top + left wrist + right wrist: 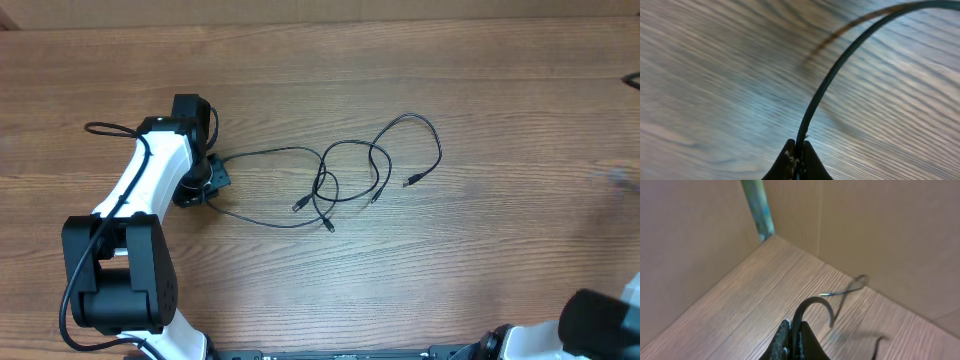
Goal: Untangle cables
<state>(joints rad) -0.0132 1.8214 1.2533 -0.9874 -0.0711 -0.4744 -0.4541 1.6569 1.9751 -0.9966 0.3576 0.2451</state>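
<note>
Slowly draw the cable (827, 80) pinched in the left gripper (797, 159) (right gripper (794, 339) pinches a second cable (815, 299)) back from the tangle (340, 180) beyond its fingers (784, 164)

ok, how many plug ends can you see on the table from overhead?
4. Rightmost plug; middle plug below the loops; left plug; lowest plug. All lie right of the left claw, whose grip on the cables may hide more.

Soft, even light; wrist views blurred.
Overhead sharp; thin black cable (825, 77) smeared against streaky brown wooden table (715, 75), faint shadow beside.
</note>
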